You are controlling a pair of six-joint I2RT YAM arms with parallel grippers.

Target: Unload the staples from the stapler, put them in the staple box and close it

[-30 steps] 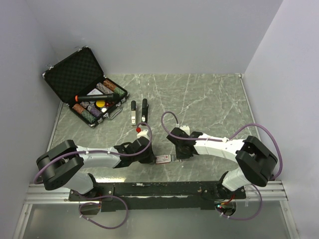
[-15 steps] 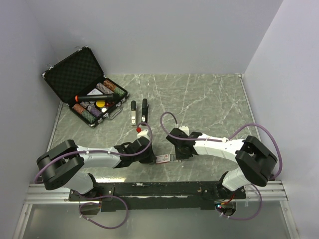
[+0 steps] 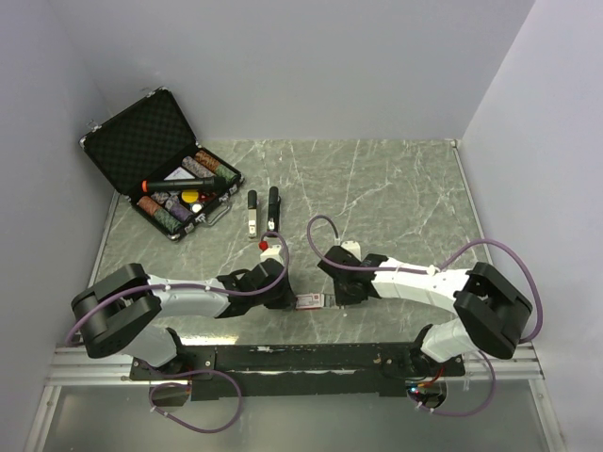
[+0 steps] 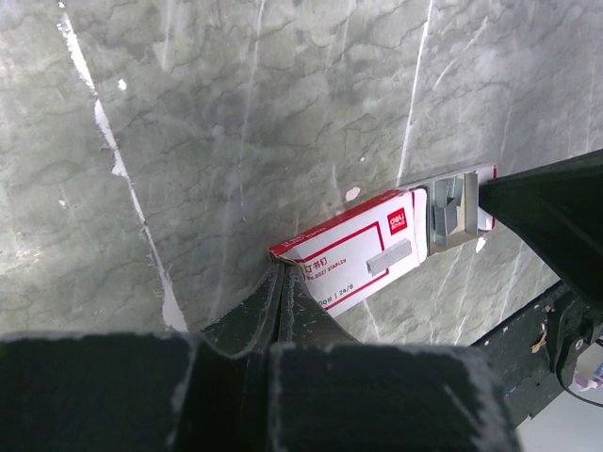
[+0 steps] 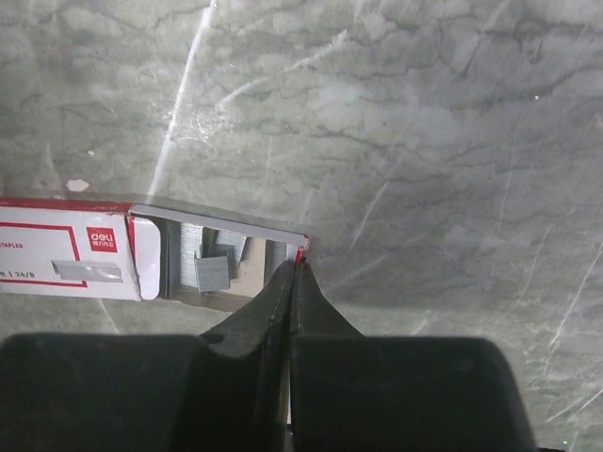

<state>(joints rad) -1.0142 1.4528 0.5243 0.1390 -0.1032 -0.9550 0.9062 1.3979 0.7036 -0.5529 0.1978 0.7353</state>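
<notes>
A white-and-red staple box (image 3: 313,301) lies on the marble table between my two grippers. My left gripper (image 4: 281,268) is shut on the left end of the box sleeve (image 4: 367,254). My right gripper (image 5: 300,262) is shut on the right end wall of the inner tray (image 5: 221,259). The tray is slid partly out of the sleeve (image 5: 66,262), and loose strips of staples (image 5: 212,271) show in it. The black stapler (image 3: 273,207) lies opened out flat farther back, beside its pale staple rail (image 3: 252,217), apart from both grippers.
An open black case (image 3: 141,141) with poker chips and small items stands at the back left. White walls close the table at the back and on both sides. The black arm rail (image 3: 301,358) runs along the near edge.
My right arm has shifted slightly to the right with the tray end, and the tray is a little farther out of the sleeve. The left arm has barely moved.
</notes>
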